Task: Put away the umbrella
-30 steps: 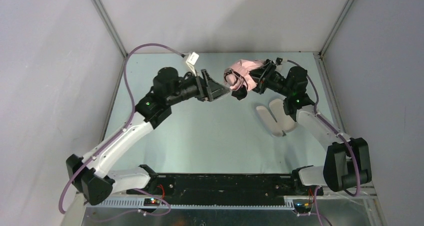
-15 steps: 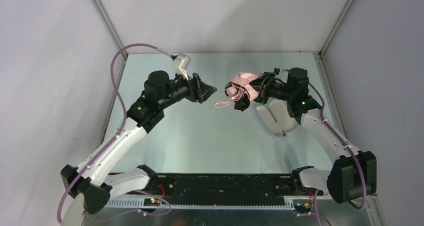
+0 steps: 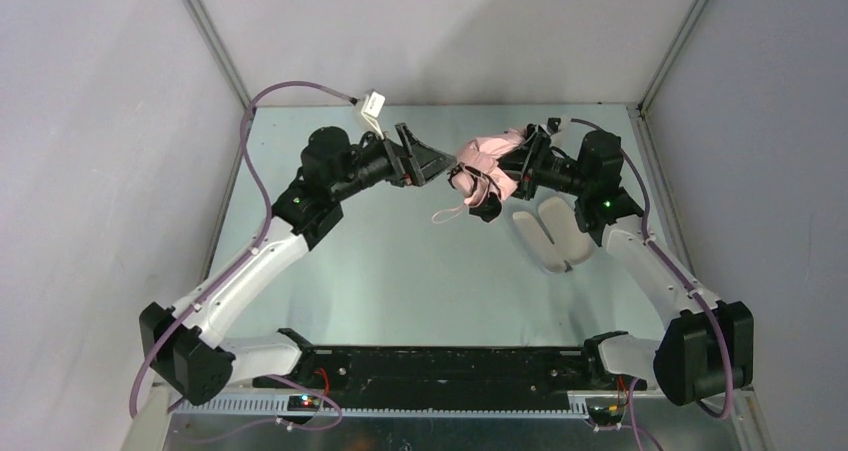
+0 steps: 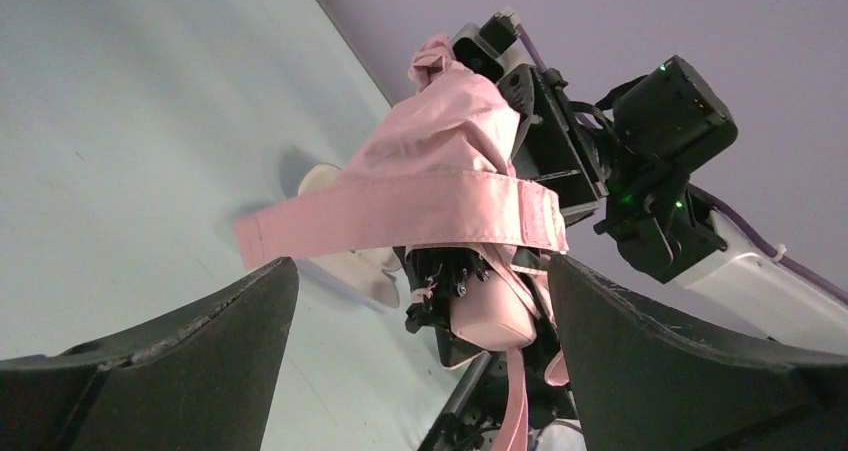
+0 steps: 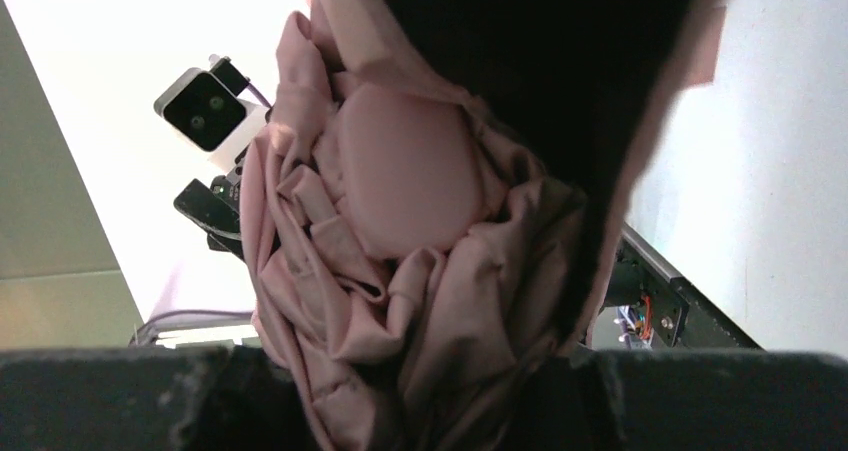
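Observation:
The umbrella (image 3: 487,158) is a bunched pale pink bundle with a black underside, held off the table at the back. My right gripper (image 3: 516,167) is shut on its crumpled canopy (image 5: 400,271), which fills the right wrist view between the fingers (image 5: 120,401). My left gripper (image 3: 432,161) stands open just left of the bundle, apart from it. In the left wrist view the closure strap (image 4: 400,216) wraps across the fabric, with the pink handle end (image 4: 490,316) and dark rib tips below. A thin wrist loop (image 3: 450,214) dangles.
A pale oblong hard case (image 3: 550,233) lies open in two halves on the table under the right forearm. Grey walls enclose the table on three sides. The black base rail (image 3: 440,366) runs along the near edge.
My left gripper pulled back, then came right to the umbrella again and opened wide. The right gripper shifted slightly with the umbrella still in it; the loop now hangs down.

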